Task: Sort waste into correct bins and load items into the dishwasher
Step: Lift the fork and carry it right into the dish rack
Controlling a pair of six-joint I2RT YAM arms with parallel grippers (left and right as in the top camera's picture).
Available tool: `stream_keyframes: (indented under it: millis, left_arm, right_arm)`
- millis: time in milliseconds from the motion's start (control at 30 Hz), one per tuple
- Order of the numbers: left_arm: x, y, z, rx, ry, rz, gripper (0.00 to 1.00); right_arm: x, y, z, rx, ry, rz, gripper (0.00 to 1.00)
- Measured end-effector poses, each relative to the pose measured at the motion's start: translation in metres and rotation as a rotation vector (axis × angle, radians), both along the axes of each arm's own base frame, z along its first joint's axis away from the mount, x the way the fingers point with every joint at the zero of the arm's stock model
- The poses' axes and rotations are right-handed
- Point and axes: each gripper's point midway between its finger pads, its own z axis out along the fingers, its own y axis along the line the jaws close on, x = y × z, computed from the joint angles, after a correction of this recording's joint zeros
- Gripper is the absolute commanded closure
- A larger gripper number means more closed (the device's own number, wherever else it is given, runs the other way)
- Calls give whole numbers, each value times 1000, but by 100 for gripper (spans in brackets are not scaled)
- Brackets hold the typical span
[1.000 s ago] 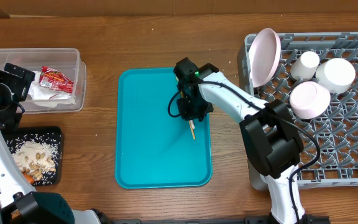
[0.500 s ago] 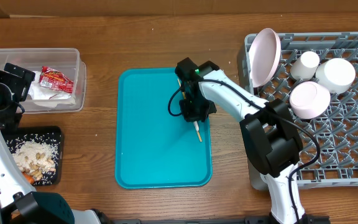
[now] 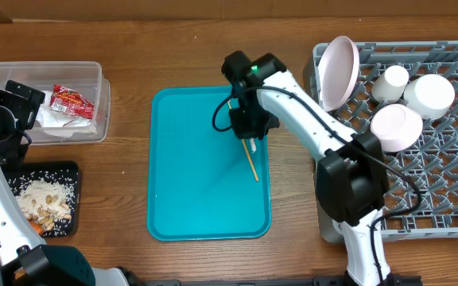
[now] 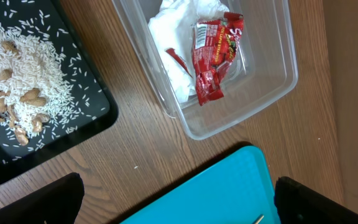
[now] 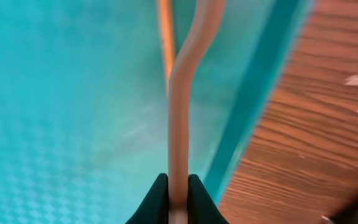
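jaws of the right gripper (image 5: 178, 186) are pinched tight on the pale slim fork (image 5: 180, 112), held over the right half of the flat teal serving tray (image 3: 181, 159) with its free end slanting near and right. the left gripper (image 4: 179, 186) hangs wide and empty at the left, by the clear rectangular plastic tub (image 4: 272, 81) where a small red snack wrapper (image 4: 213, 56) lies on crumpled white paper napkins (image 4: 173, 37). the large square grey plastic dish rack (image 3: 452, 183) stands at the right.

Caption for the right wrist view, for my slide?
Right gripper shut on the pale fork over the teal tray, wooden table alongside.
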Motion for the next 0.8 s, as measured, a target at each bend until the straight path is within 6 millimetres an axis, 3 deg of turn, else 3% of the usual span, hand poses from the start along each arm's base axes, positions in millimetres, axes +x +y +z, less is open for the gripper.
stream_keyframes:
  millis: [100,233,367,467,700,800]
  left_arm:
    - [0,0,0,0,0,0,0]
    - [0,0,0,0,-1,0,0]
    - [0,0,0,0,-1,0,0]
    - [0,0,0,0,0,0,0]
    - [0,0,0,0,0,0,0]
    - [0,0,0,0,0,0,0]
  right_arm:
    - [13,-24,18,-11,-45,-71,96]
    - [27,-73,52,-8,-94,-192,96]
    - [31,-130,86,-4,-136,-330,96]
    - [30,-160,107,9,-173,-407,96]
    - [28,-193,139,38,-257,-493,96]
    - [32,-217,145,46,-281,-556,96]
